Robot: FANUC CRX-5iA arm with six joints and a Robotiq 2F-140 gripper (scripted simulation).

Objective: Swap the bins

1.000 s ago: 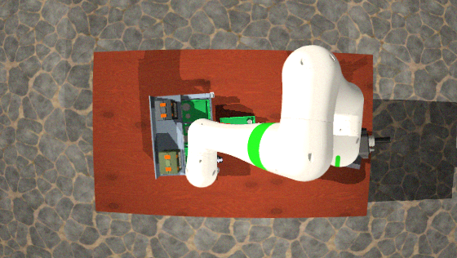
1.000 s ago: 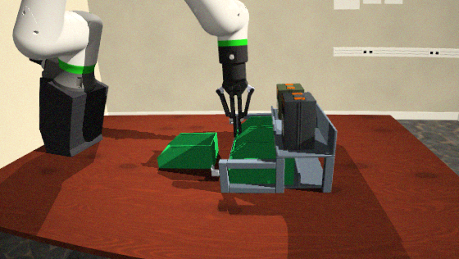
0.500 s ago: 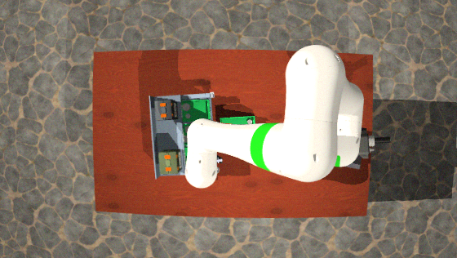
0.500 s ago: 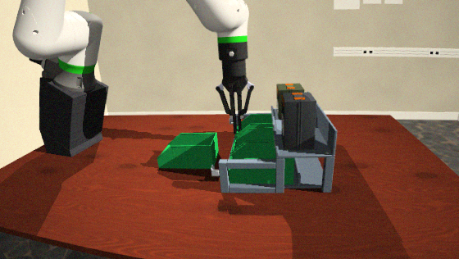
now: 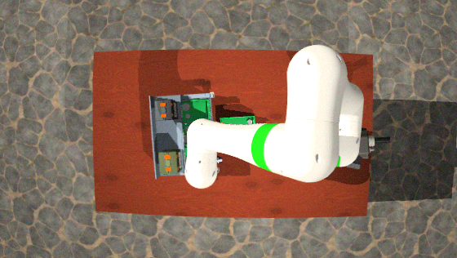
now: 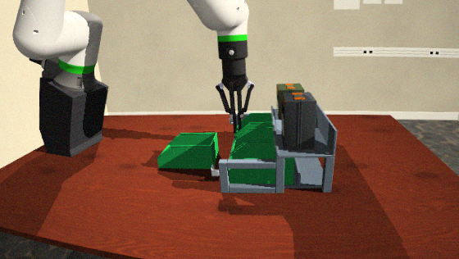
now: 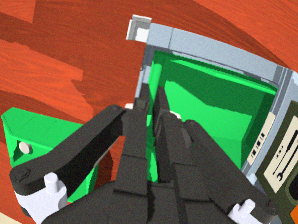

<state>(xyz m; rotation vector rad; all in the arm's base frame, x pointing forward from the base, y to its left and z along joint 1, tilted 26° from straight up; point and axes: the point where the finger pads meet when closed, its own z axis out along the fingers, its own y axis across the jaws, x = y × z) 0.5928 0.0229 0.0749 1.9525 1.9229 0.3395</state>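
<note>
Status: early stage; swap not yet made. Ref. landmark: blue-grey metal shelf (image 5: 166, 140) (image 6: 279, 176) (image 7: 215, 45), standing on the red-brown wooden bench (image 5: 122, 196) (image 6: 164, 217) (image 7: 60, 60).

Done: no transfer complete. Black two-finger tool (image 6: 236, 130) (image 7: 150, 95) is at the shelf's robot-facing side, fingers nearly together, one each side of the front lip of the empty green plastic bin (image 6: 262, 116) (image 7: 210, 105). Judged clenched on that lip. Bin sits in the shelf's end bay, by the olive case with orange latches (image 5: 168, 162) (image 6: 280, 96) (image 7: 295, 120); no parts seen in the visible portion of its interior.

Task bin: loaded green plastic bin (image 5: 232, 119) (image 6: 188, 152) (image 7: 42, 130) is on the bench, robot side of the shelf, apart from it. One pale round part (image 5: 250, 122) (image 7: 24, 147) shows inside; full count n/a from these views.

Others: green bin at the shelf's opposite end (image 5: 200, 109) (image 6: 252, 176) is in its bay, grey round parts (image 5: 186, 107) inside. Dark grey case with orange latches (image 5: 168, 112) (image 6: 299, 123) stands upright on the shelf's upper deck.

Outstanding: draw the empty bin out of the shelf, set it upright on the bench, release; pick up the loaded bin, tilt as req'd under the low board, seat it fully behind the shelf's front lip, open front out, parts retained; let go, move clear.

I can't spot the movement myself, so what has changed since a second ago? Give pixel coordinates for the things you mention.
The hand (image 6: 236, 130) (image 7: 150, 95) has risen slightly at the shelf (image 5: 167, 140) (image 6: 279, 176) (image 7: 210, 45). I see nothing newly gripped or released. The shelf and the separate green bin (image 5: 237, 121) (image 6: 188, 152) (image 7: 42, 127) stayed put.
</note>
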